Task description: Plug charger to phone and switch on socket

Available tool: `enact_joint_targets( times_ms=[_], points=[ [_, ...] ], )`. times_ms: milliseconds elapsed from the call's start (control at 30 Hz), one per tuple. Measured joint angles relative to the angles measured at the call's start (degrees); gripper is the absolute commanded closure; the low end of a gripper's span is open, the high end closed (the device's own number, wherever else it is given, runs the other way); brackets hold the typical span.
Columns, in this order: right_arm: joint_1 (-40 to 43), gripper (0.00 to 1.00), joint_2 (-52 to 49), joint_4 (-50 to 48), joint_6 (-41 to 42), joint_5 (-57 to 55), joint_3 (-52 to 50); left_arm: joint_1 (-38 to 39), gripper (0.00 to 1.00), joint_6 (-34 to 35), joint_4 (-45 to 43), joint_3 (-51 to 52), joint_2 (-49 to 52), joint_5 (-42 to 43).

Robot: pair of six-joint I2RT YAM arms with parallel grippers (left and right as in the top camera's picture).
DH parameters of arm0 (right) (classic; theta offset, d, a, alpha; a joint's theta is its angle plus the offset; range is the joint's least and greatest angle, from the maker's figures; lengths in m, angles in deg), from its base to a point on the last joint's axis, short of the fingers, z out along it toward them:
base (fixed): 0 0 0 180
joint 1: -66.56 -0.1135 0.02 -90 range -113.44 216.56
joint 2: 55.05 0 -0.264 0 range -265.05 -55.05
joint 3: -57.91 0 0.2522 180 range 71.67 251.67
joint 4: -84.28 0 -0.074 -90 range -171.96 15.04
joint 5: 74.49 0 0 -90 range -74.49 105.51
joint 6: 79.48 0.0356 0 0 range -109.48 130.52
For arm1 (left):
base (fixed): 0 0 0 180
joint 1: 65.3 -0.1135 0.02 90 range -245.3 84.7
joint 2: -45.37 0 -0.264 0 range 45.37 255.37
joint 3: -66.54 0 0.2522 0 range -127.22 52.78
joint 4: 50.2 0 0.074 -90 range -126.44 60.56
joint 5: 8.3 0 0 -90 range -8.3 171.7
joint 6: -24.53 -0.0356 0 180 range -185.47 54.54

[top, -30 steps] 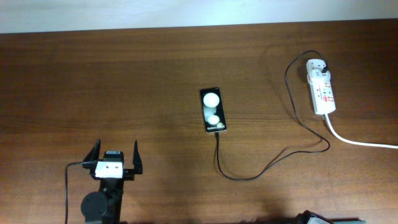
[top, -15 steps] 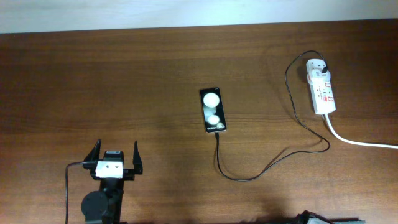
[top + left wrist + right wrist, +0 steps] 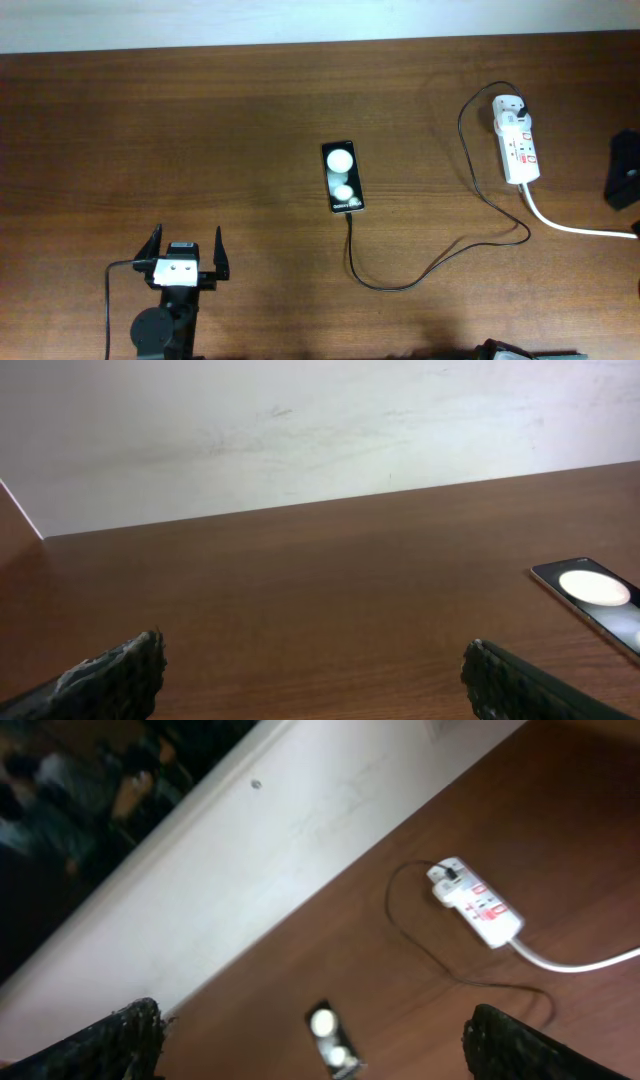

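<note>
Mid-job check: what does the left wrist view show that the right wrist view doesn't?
Left wrist only: the left end effector, open, with nothing between its tips. Right wrist only: the socket, the charger cable looping away from it, the white cord, and the right end effector, also open. Both: the phone, the table and the wall.

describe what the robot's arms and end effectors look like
The left end effector has two black pointed fingers either side of a white block with two small dark dots, on a round black joint; a thin black cable loops along its arm. The right end effector shows only black, rough-textured fingertips in its wrist view, and a dark blurred shape overhead.
</note>
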Motion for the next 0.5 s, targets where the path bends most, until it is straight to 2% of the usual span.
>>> enact_joint_targets(
  times_ms=[100, 200, 267, 433, 500],
  points=[
    [-2.05, 0.01, 1.09, 0.00, -12.48, -2.01, -2.97, 0.00, 0.01, 0.00, 0.00, 0.00, 0.00, 0.00],
    [-7.39, 0.01, 7.50, -2.93, -16.63, -8.39, -8.20, 0.00, 0.01, 0.00, 0.00, 0.00, 0.00, 0.00],
    [-9.84, 0.01, 16.41, -9.53, -19.21, -10.38, -19.10, 0.00, 0.01, 0.00, 0.00, 0.00, 0.02, 0.00],
    [-11.91, 0.01, 35.43, -32.04, -20.74, -11.47, -56.37, 0.00, 0.01, -0.02, -0.02, 0.00, 0.00, -0.02],
    [-14.64, 0.01, 44.65, -44.76, -20.92, -10.93, -72.11, 0.00, 0.01, -0.02, 0.00, 0.00, 0.00, 0.00]
  ],
)
